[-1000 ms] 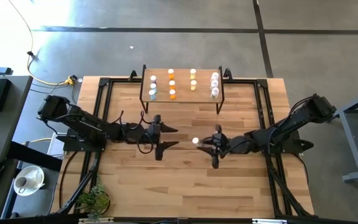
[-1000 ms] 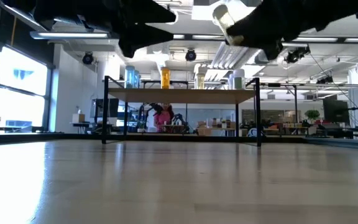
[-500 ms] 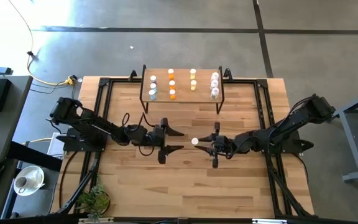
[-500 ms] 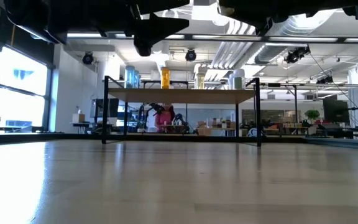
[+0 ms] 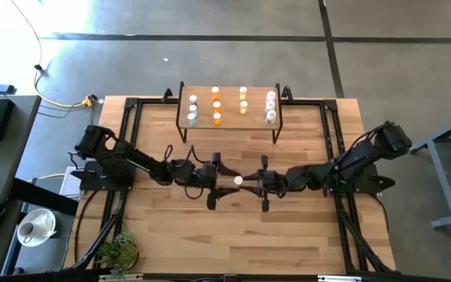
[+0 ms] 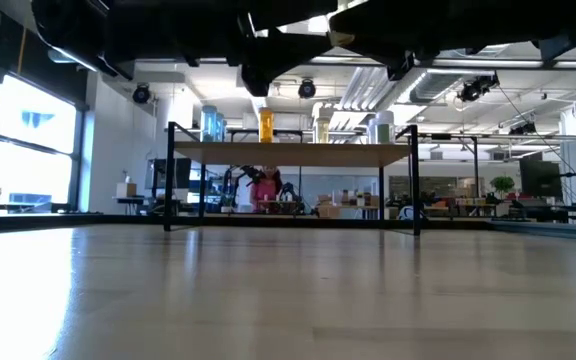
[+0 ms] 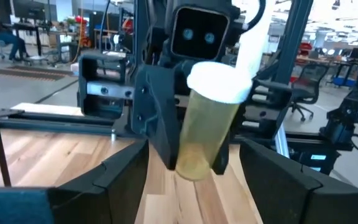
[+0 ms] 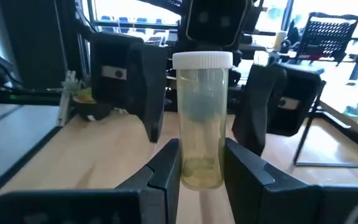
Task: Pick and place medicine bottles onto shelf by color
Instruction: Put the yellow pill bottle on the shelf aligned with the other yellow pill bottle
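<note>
Right claw (image 5: 250, 181): frame centre, clamped on a yellowish bottle (image 8: 201, 121).
Left claw (image 5: 224, 181): spread wide either side of that bottle.
Shelf (image 5: 229, 119): upper centre, bottles in rows.

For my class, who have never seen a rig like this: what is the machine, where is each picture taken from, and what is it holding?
Two dark robot arms work at a wooden table. One picture looks straight down; one sits at tabletop height, the arms overhead; two come from cameras on the wrists. At the table's far edge stands a small shelf with small bottles in rows: blue, orange, yellow, whitish. The right gripper is shut on a yellowish bottle with a white cap, held above mid-table. The left gripper faces it, fingers open on either side of the bottle, not yet gripping. It looks like a handover, though that is a guess.
</note>
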`<state>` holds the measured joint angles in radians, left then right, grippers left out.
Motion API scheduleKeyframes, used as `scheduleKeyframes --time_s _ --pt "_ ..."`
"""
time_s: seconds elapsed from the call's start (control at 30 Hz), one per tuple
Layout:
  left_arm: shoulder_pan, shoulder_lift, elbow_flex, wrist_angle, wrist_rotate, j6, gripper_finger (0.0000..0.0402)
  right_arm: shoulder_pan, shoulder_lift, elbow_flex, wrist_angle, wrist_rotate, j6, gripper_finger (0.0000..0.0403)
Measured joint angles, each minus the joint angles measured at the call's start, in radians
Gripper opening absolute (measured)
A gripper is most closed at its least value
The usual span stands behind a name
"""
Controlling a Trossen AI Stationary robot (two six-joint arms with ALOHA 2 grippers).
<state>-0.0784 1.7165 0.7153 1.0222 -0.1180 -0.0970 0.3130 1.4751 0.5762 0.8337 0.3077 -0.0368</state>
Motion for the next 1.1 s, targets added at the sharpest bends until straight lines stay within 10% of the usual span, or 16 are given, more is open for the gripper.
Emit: scheduleKeyframes --time_s 1.1 --pt "-0.002 -0.001 0.043 0.0 0.01 -0.004 0.0243 -0.032 0.0 0.0 0.01 -0.105 0.081 0.0087"
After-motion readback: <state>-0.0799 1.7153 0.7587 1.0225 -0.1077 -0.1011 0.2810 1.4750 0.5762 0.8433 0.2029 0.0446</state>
